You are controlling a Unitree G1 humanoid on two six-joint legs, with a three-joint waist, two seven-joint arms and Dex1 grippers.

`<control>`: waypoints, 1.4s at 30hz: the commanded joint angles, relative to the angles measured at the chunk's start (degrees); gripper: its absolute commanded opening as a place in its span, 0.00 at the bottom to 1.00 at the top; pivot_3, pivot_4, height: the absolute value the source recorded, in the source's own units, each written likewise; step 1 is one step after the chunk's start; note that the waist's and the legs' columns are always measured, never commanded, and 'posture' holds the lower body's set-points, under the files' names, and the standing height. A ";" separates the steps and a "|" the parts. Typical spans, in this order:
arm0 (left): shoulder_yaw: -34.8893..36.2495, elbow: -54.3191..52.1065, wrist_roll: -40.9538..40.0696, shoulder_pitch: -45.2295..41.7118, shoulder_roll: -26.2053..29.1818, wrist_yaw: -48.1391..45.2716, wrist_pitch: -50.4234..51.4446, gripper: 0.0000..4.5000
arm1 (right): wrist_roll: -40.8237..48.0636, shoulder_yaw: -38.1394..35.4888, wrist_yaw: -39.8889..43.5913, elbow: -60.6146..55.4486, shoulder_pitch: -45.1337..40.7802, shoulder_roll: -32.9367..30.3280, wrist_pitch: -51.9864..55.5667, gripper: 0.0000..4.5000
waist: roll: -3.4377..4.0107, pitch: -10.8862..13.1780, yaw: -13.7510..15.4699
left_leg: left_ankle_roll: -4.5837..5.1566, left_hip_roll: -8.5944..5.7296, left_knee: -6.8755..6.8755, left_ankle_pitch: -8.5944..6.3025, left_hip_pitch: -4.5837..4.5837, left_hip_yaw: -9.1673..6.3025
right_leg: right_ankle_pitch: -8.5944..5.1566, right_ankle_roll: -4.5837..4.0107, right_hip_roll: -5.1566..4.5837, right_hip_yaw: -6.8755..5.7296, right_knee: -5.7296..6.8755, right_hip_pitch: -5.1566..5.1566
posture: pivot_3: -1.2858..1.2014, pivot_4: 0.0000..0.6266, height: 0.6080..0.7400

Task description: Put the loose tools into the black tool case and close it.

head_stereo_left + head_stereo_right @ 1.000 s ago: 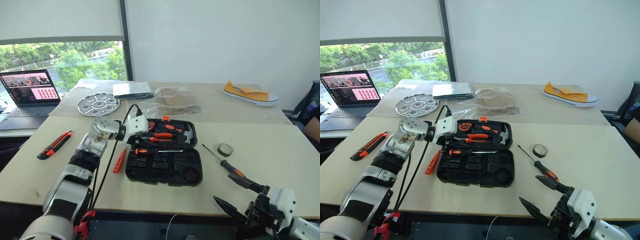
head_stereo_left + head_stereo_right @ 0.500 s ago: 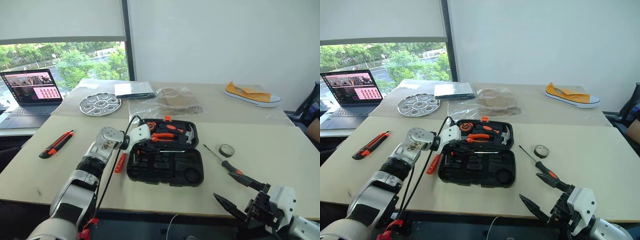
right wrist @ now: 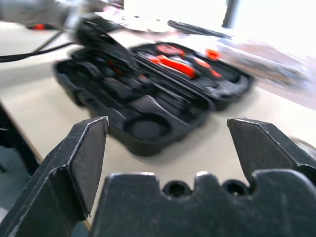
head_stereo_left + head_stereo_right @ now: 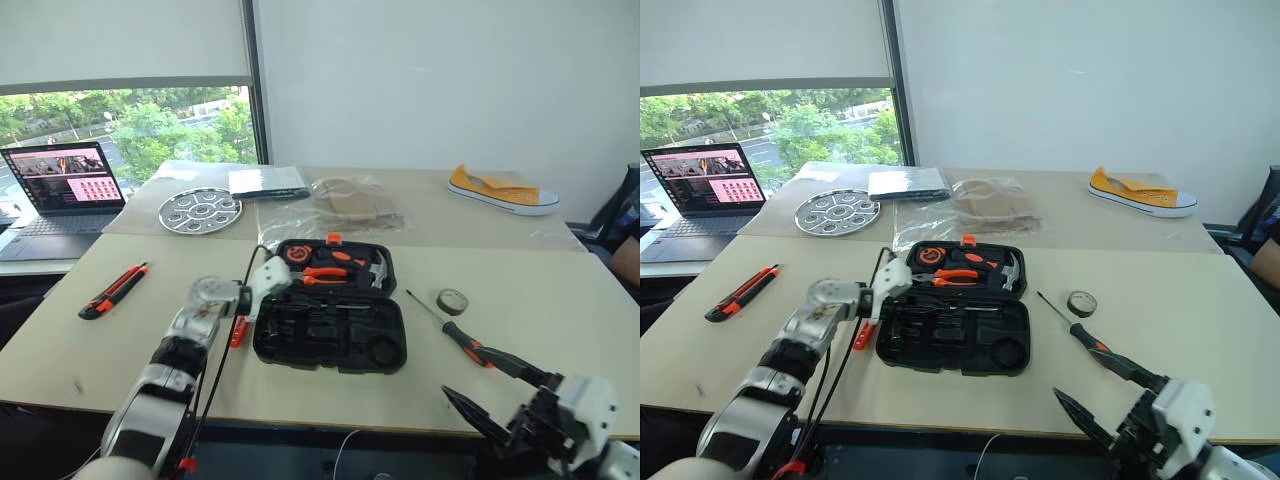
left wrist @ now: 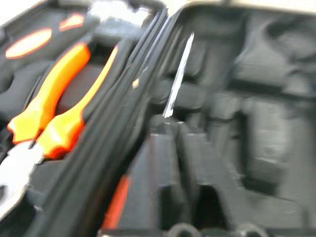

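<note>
On the beige table, the black tool case lies open; right gripper spread wide, left gripper state indeterminate.

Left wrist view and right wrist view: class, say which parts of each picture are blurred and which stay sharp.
Left wrist view: all soft, the orange-handled pliers and screwdriver shaft smeared. Right wrist view: the right gripper fingers sharp, the black tool case behind blurred.

No legible text, labels, brands or numbers anywhere. Laptop screen, far beyond the left claw, shows content too small to read.
</note>
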 commanded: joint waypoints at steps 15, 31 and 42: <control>22.88 -29.18 -23.47 34.96 18.83 -6.95 9.38 0.99 | 1.60 -3.87 1.71 11.13 -8.68 -11.64 13.70 1.00 | 0.08 0.09 -0.88 | 0.13 0.28 0.04 -0.29 0.30 0.30 | -0.26 0.24 -0.02 -0.02 -0.08 0.36 | 0.52 0.24 1.00; 15.61 -42.62 -24.14 33.54 17.99 -3.65 14.56 1.00 | -12.38 19.78 2.08 35.20 -45.55 -19.00 28.84 0.77 | 0.17 0.10 -0.87 | 0.09 0.44 -0.11 -0.35 0.02 0.46 | 0.00 -0.31 0.17 -0.10 -0.29 -0.06 | 0.52 0.24 1.00; 14.79 -39.08 -23.59 32.19 17.45 -4.00 14.00 1.00 | -10.46 10.84 4.99 31.26 -39.68 -18.49 23.67 0.23 | 0.21 0.12 -0.60 | 0.06 0.46 -0.12 -0.38 -0.02 0.47 | 0.00 -0.31 0.18 -0.12 -0.24 -0.15 | 0.52 0.24 1.00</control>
